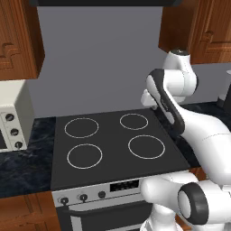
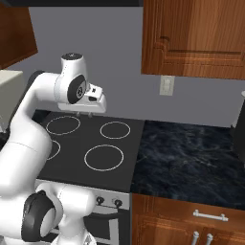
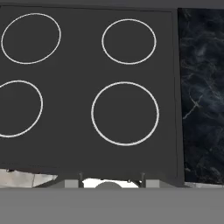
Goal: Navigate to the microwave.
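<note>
The gripper (image 2: 91, 111) hangs over the front of the black stove (image 1: 113, 144), pointing down at its four ringed burners (image 3: 125, 113); whether its fingers are apart or together I cannot tell; dark marble counter (image 2: 186, 158) lies to the stove's right, a cream-white box with knobs (image 1: 13, 119) to its left; the microwave cannot be made out.

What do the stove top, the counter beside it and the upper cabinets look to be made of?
Stove top: smooth matte black, likely glass-ceramic, with thin white burner rings printed flat.
Counter: dark polished stone, seemingly marble or granite, with pale veins.
Upper cabinets: reddish-brown wood, visible grain, slight sheen as if varnished.
</note>
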Robot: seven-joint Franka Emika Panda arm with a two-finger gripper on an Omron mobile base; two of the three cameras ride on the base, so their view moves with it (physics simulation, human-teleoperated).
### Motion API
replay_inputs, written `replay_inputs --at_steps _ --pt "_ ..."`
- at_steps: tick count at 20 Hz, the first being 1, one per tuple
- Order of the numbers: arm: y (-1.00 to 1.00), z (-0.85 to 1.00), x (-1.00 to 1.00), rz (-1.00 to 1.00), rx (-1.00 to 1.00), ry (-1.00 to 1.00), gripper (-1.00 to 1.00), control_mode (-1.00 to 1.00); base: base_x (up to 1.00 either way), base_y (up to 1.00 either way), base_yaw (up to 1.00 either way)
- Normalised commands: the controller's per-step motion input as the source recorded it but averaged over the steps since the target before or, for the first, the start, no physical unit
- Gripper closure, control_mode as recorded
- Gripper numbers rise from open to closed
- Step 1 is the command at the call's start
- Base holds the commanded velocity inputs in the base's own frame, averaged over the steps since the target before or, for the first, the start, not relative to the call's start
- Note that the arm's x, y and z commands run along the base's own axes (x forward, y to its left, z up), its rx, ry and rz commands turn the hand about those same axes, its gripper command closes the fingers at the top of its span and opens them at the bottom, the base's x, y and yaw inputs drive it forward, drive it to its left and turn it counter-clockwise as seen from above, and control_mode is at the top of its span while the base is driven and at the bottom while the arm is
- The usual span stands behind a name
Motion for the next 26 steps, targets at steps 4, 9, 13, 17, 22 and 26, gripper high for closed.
replay_inputs --at_steps 4,9,13,17,22,26 --pt "0.0 0.0 -0.31 0.0 0.0 -0.04 -1.0 -1.0 0.0 0.0 0.0" --pt "0.0 0.0 -0.96 0.0 -0.01 -0.26 -1.0 -1.0 0.0 0.0 0.0" --pt "0.05 0.0 -0.98 0.0 0.0 -0.34 -1.0 -1.0 0.0 0.0 0.0" --pt "0.07 0.0 -0.8 0.0 0.0 -0.34 -1.0 -1.0 0.0 0.0 0.0" --pt "0.01 0.04 -0.68 0.0 0.0 -0.33 -1.0 -1.0 0.0 0.0 0.0" --pt "0.0 0.04 -0.27 0.0 0.0 -0.13 -1.0 1.0 -0.3 0.0 0.0"
